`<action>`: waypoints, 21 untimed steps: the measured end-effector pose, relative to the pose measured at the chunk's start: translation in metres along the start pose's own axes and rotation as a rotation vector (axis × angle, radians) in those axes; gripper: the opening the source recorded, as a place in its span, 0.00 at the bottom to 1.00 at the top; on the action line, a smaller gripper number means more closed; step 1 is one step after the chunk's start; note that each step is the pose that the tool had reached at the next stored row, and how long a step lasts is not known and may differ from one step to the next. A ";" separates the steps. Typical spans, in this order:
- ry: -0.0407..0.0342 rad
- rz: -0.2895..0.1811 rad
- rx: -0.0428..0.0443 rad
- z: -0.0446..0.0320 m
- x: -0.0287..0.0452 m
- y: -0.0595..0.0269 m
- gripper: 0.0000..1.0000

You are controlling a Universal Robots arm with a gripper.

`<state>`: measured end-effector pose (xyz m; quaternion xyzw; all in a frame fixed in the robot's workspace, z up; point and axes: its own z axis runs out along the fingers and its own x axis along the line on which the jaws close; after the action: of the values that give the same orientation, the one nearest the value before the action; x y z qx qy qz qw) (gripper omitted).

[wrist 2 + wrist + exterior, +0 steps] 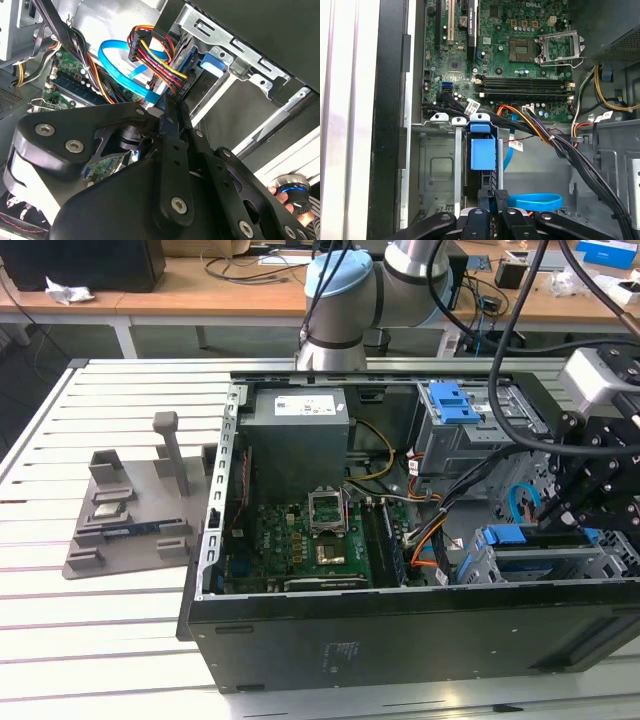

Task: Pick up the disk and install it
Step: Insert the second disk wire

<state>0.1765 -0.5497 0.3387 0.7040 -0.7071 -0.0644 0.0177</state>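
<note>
Gripper [556,523] linkages hang low inside the open computer case [400,630], at the drive cage [560,565] near the front wall. Its fingers [500,200] look nearly closed around the upper edge of the disk [482,155], which stands on edge in a cage slot just below the gripper; how firmly they pinch it I cannot tell, since black links hide the contact. Most of the disk's body is hidden by the slot, leaving mainly its blue rail visible. Beyond the gripper lie the motherboard [520,55] and a blue ribbon cable [120,70]. The case rests on the slatted bench [100,640].
</note>
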 end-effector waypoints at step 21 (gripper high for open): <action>-0.0009 0.000 0.0001 -0.0492 -0.0037 0.0057 0.11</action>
<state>0.1766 -0.5492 0.3884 0.7040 -0.7071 -0.0647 0.0173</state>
